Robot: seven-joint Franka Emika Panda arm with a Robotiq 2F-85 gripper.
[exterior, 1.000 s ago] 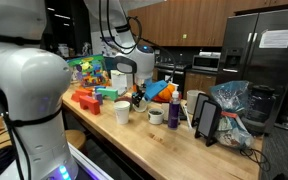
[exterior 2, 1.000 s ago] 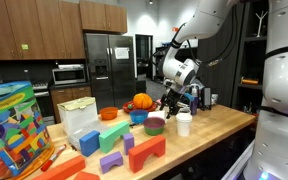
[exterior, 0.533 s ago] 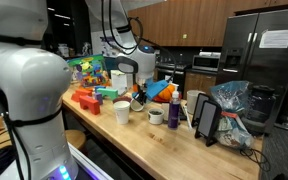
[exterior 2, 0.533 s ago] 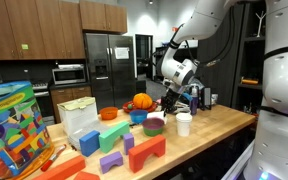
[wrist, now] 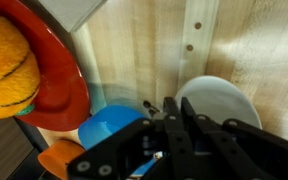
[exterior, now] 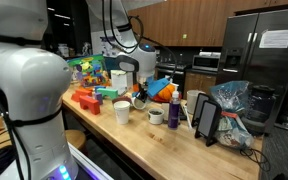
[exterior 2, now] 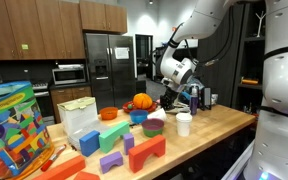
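In the wrist view my gripper hangs above the wooden counter, its two black fingers pressed together and a white cup's wall pinched between them. Its tips grip the rim of the white cup, beside a blue bowl. An orange plush toy lies in a red bowl to the left. In both exterior views the gripper is low over the dishes, close to the orange plush and the blue bowl.
A white cup, a mug and a purple bottle stand near the counter's front. A black stand and a plastic bag are farther along. Coloured blocks and a block box fill one end.
The fingers have come together from wide open to shut on the white cup's rim. The arm has hardly moved, and the other dishes stay where they were.
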